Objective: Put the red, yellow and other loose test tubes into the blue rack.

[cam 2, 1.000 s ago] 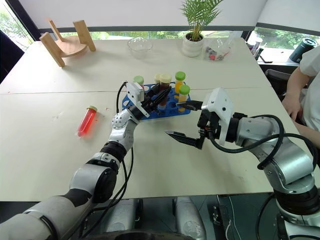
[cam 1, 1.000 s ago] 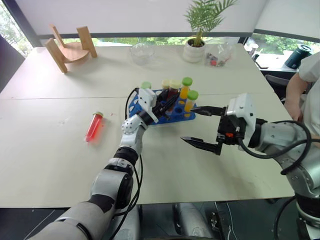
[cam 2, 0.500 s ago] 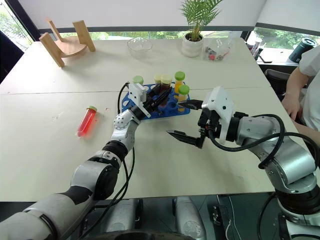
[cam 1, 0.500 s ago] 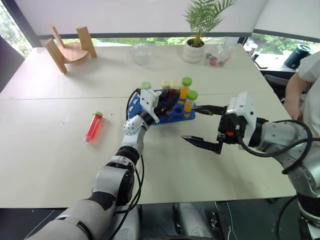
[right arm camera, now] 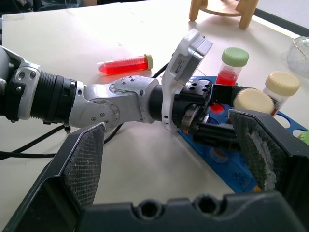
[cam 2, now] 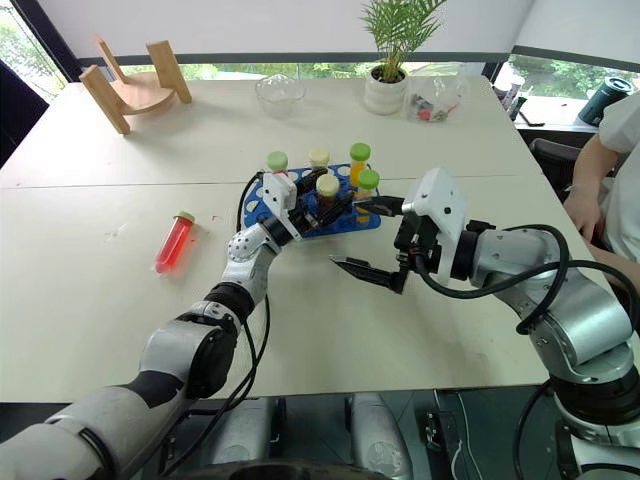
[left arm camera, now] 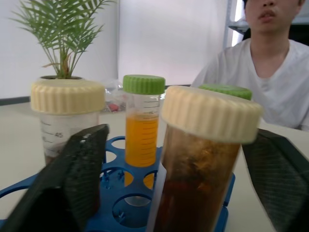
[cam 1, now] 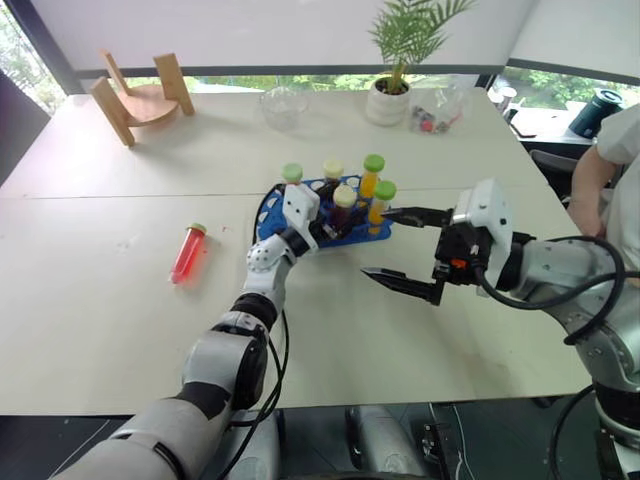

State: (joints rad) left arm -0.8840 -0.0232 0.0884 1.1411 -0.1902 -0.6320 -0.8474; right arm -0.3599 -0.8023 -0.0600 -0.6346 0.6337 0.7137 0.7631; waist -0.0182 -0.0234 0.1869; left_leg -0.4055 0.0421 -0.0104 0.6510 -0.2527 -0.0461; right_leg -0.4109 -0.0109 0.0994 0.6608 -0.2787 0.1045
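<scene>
Left pincer [cam 1: 333, 212], spread around the racked tan-capped tube [cam 1: 343, 199], is nearer the red tube [cam 1: 187, 252] lying lengthwise to its left on the tabletop [cam 1: 100, 300].

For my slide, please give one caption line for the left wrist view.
Open left claw flanks a tan-capped brown tube standing in the blue rack, beside a yellow tube.

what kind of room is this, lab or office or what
Probably an office or meeting room used for robot trials, not a real lab: a large pale table by a window, a potted plant, and a person seated at the table's edge. The only lab gear is the blue rack of tubes and a loose red tube.
</scene>
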